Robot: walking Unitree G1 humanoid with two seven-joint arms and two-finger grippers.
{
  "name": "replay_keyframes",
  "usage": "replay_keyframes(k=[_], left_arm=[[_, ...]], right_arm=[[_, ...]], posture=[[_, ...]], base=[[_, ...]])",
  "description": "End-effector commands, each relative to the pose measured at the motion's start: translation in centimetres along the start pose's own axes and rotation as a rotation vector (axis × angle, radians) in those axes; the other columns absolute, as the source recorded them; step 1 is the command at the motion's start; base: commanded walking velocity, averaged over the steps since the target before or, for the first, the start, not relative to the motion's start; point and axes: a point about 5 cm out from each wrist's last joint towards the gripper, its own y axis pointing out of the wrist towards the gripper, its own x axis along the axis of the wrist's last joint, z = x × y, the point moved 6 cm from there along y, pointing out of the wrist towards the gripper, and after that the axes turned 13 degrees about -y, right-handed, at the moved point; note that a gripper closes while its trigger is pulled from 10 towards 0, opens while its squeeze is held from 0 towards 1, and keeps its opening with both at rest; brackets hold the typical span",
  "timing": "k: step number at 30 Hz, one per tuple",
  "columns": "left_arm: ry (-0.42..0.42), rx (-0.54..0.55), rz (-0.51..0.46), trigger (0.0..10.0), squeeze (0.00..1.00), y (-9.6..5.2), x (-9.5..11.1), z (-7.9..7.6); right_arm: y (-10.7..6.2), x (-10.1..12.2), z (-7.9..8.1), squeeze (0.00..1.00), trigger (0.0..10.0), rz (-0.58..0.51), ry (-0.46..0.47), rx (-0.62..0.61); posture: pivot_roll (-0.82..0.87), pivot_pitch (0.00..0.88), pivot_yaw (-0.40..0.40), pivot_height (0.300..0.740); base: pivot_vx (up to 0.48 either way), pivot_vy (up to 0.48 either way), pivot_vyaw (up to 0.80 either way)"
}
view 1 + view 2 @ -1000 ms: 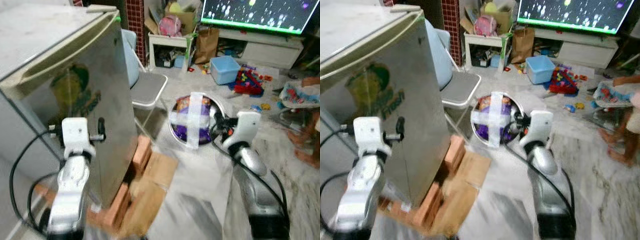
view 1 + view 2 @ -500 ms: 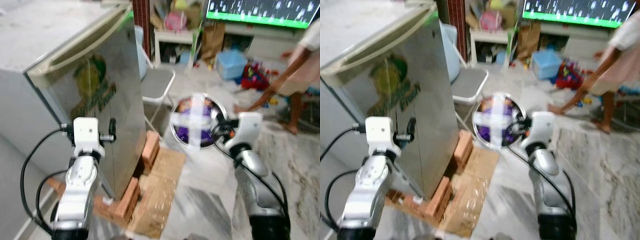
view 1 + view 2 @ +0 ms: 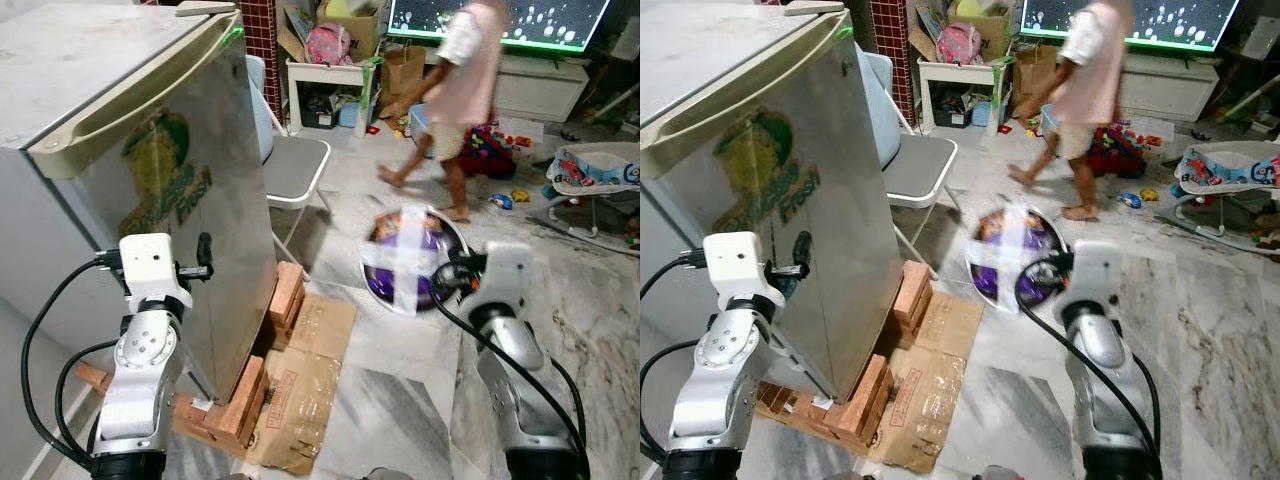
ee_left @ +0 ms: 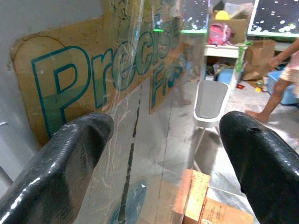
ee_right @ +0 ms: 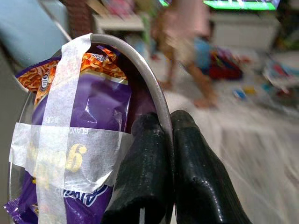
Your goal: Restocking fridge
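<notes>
I log: right gripper [image 5: 170, 140] jaws clamped on bowl [image 3: 410, 258] rim, fridge [image 3: 150, 170] door to its left, nearer my open-jawed left gripper [image 4: 163, 154].

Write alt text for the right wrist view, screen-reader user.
The right gripper pinches the rim of a round metal bowl between two black fingers; the bowl holds a purple-and-orange snack packet fixed by crossed white tape. Beyond it, blurred, a person crosses a toy-strewn floor.
</notes>
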Motion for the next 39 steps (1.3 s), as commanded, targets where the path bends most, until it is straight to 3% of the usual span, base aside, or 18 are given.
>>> replay_keyframes(k=[1,4,6,7,8,10,13,17,20,24,28,33,34,35,39], left_arm=[[0.004,0.254,-0.028,10.0,0.00,-0.2,1.1,6.8],[-0.001,0.216,-0.014,10.0,0.00,-0.4,1.0,6.4],[0.020,0.083,0.031,10.0,0.00,-1.0,-0.1,4.2],[0.020,0.083,0.031,10.0,0.00,-1.0,-0.1,4.2],[0.036,-0.024,0.066,10.0,0.00,-1.9,-1.0,2.4],[0.053,-0.166,0.104,10.0,0.00,-3.7,-1.9,0.2],[0.067,-0.243,0.126,10.0,0.00,-5.3,-2.3,-0.2],[0.116,-0.238,0.124,10.0,0.00,-6.1,-2.4,0.9],[0.132,-0.073,0.080,10.0,0.00,-5.4,-1.6,4.0],[0.084,0.165,0.083,10.0,0.00,-4.9,-1.6,8.7],[0.036,0.293,0.122,10.0,0.00,-4.6,-2.2,11.3],[0.016,0.268,0.109,10.0,0.00,-2.5,-1.8,11.1],[-0.004,0.202,0.128,10.0,0.00,-1.5,-2.0,9.7],[-0.004,0.202,0.128,10.0,0.00,-1.5,-2.0,9.7],[0.051,0.020,0.155,10.0,0.00,-0.2,-2.1,5.9]], right_arm=[[-0.4,0.7,-0.8,0.00,10.0,-0.019,-0.006,-0.022],[-0.8,0.1,-1.1,0.00,10.0,0.001,-0.014,-0.029],[-0.9,-0.1,-1.4,0.00,10.0,0.014,-0.005,-0.038],[-0.9,-0.1,-1.4,0.00,10.0,0.014,-0.005,-0.038],[-0.9,-0.1,-1.4,0.00,10.0,0.016,-0.008,-0.038],[-1.2,0.1,-1.5,0.00,10.0,0.017,-0.010,-0.032],[-1.8,-0.2,-1.3,0.00,10.0,0.023,-0.008,-0.011],[-2.2,-0.9,-1.2,0.00,10.0,0.042,-0.009,0.000],[-2.1,-1.0,-1.2,0.00,10.0,0.049,-0.011,0.001],[-1.9,-0.7,-1.1,0.00,10.0,0.047,-0.013,0.001],[-1.9,-0.7,-1.3,0.00,10.0,0.050,-0.017,-0.002],[-1.7,-0.6,-1.2,0.00,10.0,0.048,-0.008,0.000],[-1.6,-0.5,-1.2,0.00,10.0,0.044,-0.006,0.002],[-1.6,-0.5,-1.2,0.00,10.0,0.044,-0.006,0.002],[-1.5,-0.2,-1.1,0.00,10.0,0.038,-0.001,0.008]], posture=[[0.00,0.045,-0.002,0.740],[0.00,0.047,-0.003,0.740],[0.00,0.048,-0.006,0.740],[0.00,0.048,-0.006,0.740],[0.00,0.047,-0.009,0.740],[0.01,0.048,-0.010,0.740],[0.01,0.047,-0.015,0.740],[0.01,0.049,-0.017,0.740],[0.02,0.046,-0.017,0.740],[0.01,0.040,-0.018,0.740],[0.01,0.035,-0.020,0.740],[0.01,0.032,-0.021,0.740],[0.00,0.029,-0.023,0.740],[0.00,0.029,-0.023,0.740],[0.00,0.025,-0.023,0.740]], base=[[0.000,0.000,0.00],[0.000,0.000,0.00],[0.000,0.000,0.00],[0.000,0.000,0.00],[0.000,0.000,0.00],[0.000,0.000,0.00],[0.000,0.000,0.00],[0.000,0.000,0.00],[0.000,0.000,0.00],[0.000,0.000,0.00],[0.000,0.000,0.00],[0.000,0.000,0.00],[0.000,0.000,0.00],[0.000,0.000,0.00],[0.000,0.000,0.00]])
